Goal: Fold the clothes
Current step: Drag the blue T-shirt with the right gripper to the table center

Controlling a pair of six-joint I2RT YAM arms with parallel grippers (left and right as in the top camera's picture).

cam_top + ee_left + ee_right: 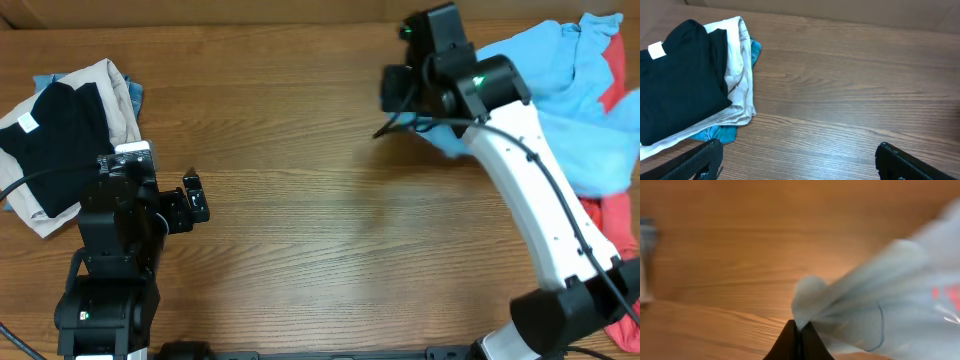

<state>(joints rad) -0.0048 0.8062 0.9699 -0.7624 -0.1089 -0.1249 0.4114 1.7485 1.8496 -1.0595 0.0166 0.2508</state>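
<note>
**Blue shirt pinched at its edge**

Wooden tabletop (300, 200), far right corner: light blue T-shirt (560, 110), crumpled in a loose heap. Probably light, soft and limp, so likely to sag and drag when lifted. Best taken at a hem or shoulder seam, not mid-bunch. Far left: stack of folded garments (55, 130). Right end effector (799, 330) clamped together on a pinch of blue fabric at the heap's inner edge. Left end effector (797, 157) spread wide, holding nothing, near the stack.

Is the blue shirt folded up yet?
Not folded: the blue shirt lies bunched in a heap, one edge pinched by the right gripper.
</note>
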